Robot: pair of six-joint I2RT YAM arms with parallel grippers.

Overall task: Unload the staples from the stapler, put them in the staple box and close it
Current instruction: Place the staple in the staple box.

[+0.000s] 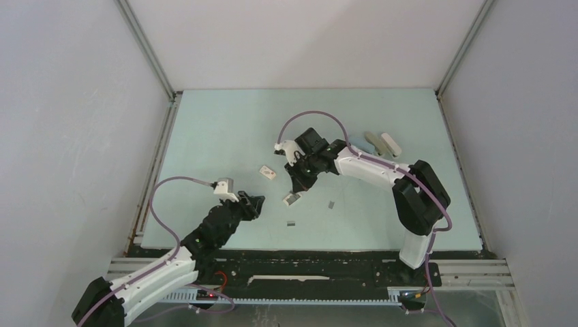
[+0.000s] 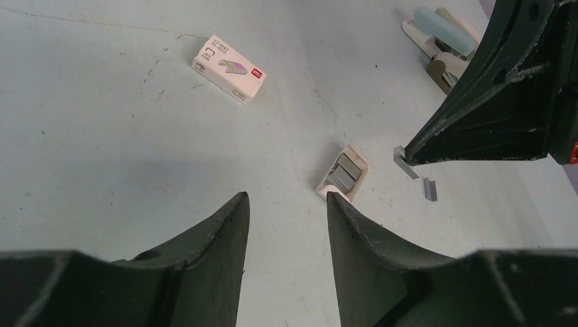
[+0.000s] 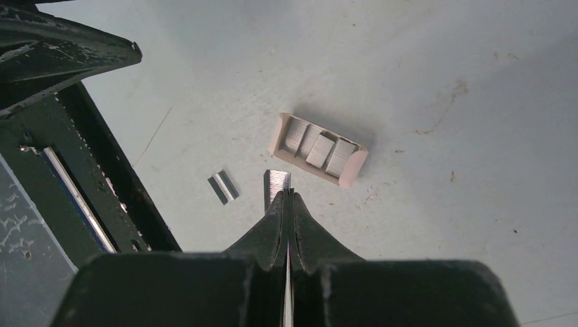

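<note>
The pale-blue stapler [image 1: 360,143] [image 2: 442,28] lies at the back right of the mat, far from both grippers. My right gripper [image 1: 298,189] [image 3: 287,193] is shut low over the mat. One short grey strip of staples [image 3: 275,182] [image 2: 406,163] sticks out from its tips, pinched by an edge. Just beyond it is a small open tray [image 3: 319,150] [image 1: 292,199] [image 2: 343,174] holding several strips. Two more loose staples strips [image 1: 331,203] [image 1: 291,223] [image 3: 223,187] lie on the mat. My left gripper [image 1: 253,203] [image 2: 287,199] hovers open and empty, left of the tray.
A closed white labelled staple box [image 1: 267,172] [image 2: 228,68] lies left of the tray. Beside the stapler sit a grey-brown item [image 1: 373,142] [image 2: 444,68] and a whitish piece [image 1: 390,144]. The black rail [image 1: 307,262] runs along the near edge.
</note>
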